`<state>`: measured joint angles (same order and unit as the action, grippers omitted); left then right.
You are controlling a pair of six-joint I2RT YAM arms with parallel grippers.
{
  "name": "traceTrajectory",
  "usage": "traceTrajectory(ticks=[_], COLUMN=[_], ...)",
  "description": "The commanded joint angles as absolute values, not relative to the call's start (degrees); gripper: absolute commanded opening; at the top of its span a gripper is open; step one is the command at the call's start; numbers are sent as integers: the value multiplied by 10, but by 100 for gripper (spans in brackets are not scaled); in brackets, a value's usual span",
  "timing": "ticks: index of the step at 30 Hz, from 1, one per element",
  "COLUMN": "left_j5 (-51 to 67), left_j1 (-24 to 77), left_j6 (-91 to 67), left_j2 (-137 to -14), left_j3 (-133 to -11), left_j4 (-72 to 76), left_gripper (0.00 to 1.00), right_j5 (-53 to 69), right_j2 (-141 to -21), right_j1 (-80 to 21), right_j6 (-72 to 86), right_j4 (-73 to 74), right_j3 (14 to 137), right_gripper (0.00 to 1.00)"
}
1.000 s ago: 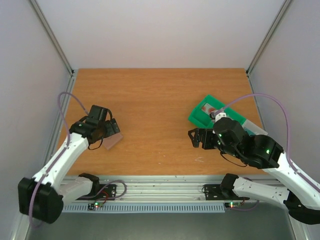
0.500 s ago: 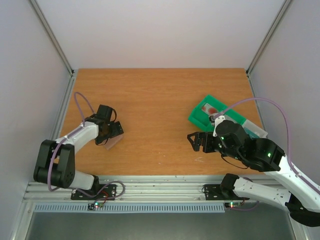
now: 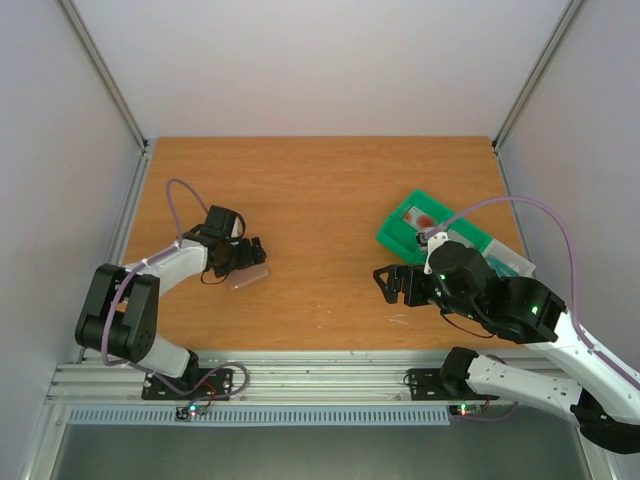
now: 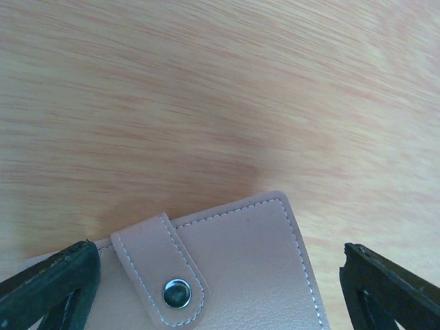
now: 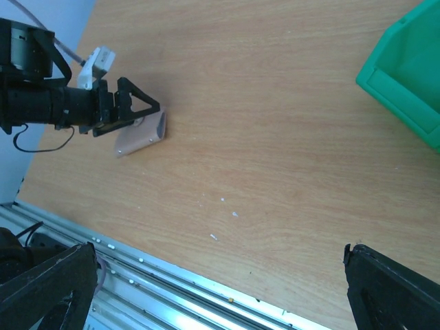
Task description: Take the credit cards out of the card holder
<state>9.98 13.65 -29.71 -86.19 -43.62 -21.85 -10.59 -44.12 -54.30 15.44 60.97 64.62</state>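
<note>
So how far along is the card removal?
Done: nothing yet; a white item with a red mark lies in the green tray. In hand: open left gripper over the pink card holder, gripping nothing; snap tab looks fastened. Left: unsnap, pull any cards inside. Open right gripper idle.

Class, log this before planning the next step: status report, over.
Left hand open over card holder. Its strap snapped shut. Right hand open, well apart, beside green tray.
</note>
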Motion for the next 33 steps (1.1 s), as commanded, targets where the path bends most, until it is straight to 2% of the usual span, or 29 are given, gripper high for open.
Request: traceTrajectory(ticks=[1,5,11,17,22,27,33], left_j5=[172,200,223,122,108,107,141], left_j1=[180,219,244,244,243,243,243], left_j6=[-284,-294,-335,-386,-430,-481,-568], left_j2=[-867,-852,-784,-687,-643,-611,-564], left_j3=[-424,-416,-398,-361,-309,-264,-180], left_j4=[-193,-169,-163,-235,-242,-242,-147], left_gripper=[95,94,86,74,65,63,62], right_j5=[-115,-125,-121,-112,-105,-104,-97], right_j2=[-438,-439,-440,-437,-432,-431,-430], right_j1=[-539,-539,-540,-540,-540,-540,-540], right_j6=[155,160,162,163,162,160,164], right_j4=[609,616,620,614,609,608,606], right_j3=[642,639,639,633,623,624,623], right_gripper=[98,98,98,98,97,97,97])
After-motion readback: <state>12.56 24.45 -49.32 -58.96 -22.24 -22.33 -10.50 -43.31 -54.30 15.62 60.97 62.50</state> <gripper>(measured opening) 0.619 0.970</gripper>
